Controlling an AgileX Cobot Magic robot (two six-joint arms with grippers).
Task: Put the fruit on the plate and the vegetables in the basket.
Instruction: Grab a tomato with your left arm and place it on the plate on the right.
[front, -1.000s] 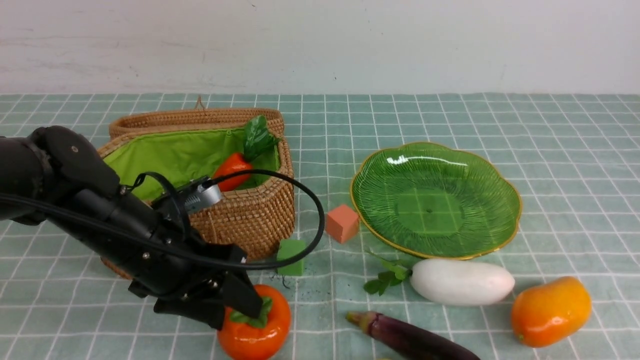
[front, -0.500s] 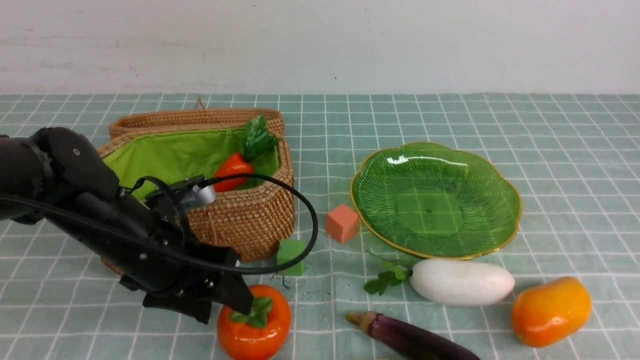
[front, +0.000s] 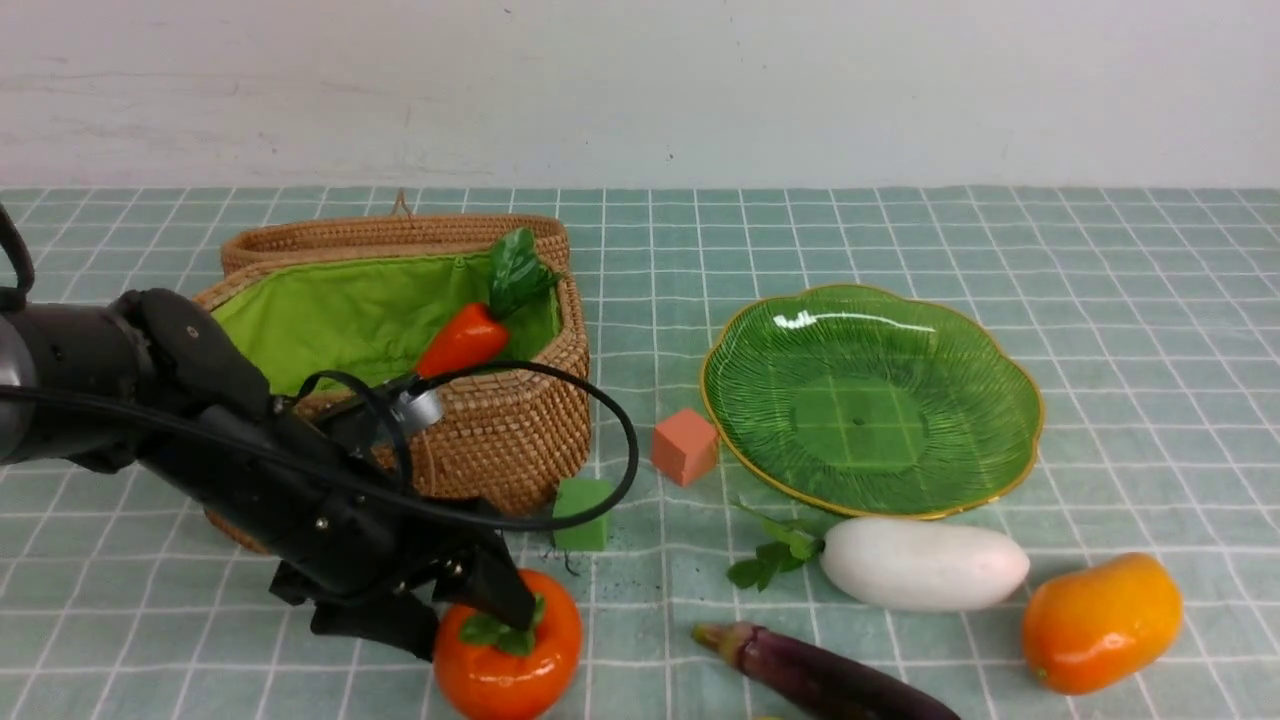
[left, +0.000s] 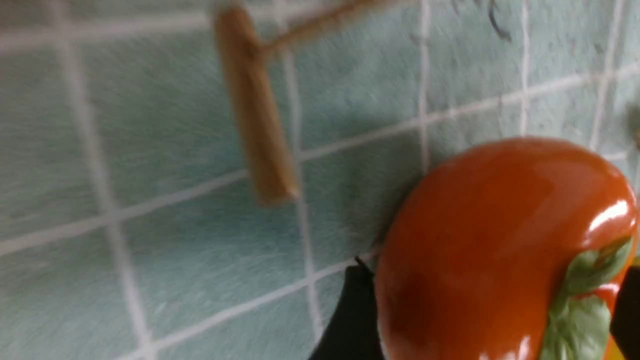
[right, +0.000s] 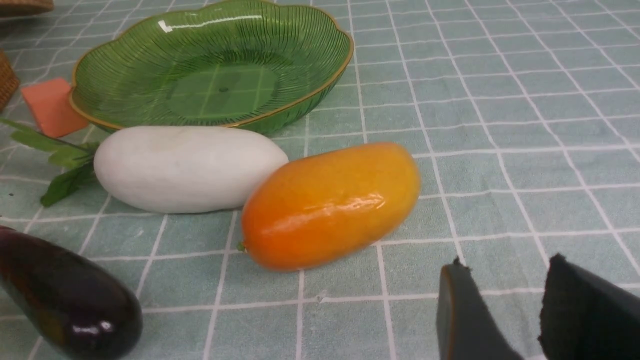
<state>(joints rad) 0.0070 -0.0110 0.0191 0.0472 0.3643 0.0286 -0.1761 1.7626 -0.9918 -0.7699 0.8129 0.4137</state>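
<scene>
- Left gripper (front: 465, 625) — you have it low over the near-left part of the checked cloth (front: 1100, 260), jaws spread wide. One finger (front: 505, 600) lies over the leaf cap and the other sits at the fruit's left flank. Whether the pads actually press, you cannot tell.
- Persimmon (front: 520, 670) — it sits on the cloth between those fingers, just in front of the green cube (front: 582, 512). It is well apart from the plate.
- Right gripper (right: 505, 262) — seen only from its own wrist camera. Its jaws are partly apart with nothing between them, and it hangs near the mango.
- Plate (front: 870, 400) — right of centre, with no fruit in it.
- Mango (front: 1100, 622) — on the cloth at near right, just beside the radish's blunt end.
- Radish (front: 925, 563) — lying along the plate's near rim, sprig pointing left (from the front view you cannot tell whether it touches the rim).
- Eggplant (front: 830, 680) — at the near edge, in front of the radish.
- Basket (front: 500, 440) — at left, with its lid (front: 390, 235) thrown back.
- Carrot (front: 462, 340) — inside the basket, leaning into the right corner of the green lining.
- Salmon cube (front: 685, 446) — between basket and plate.
</scene>
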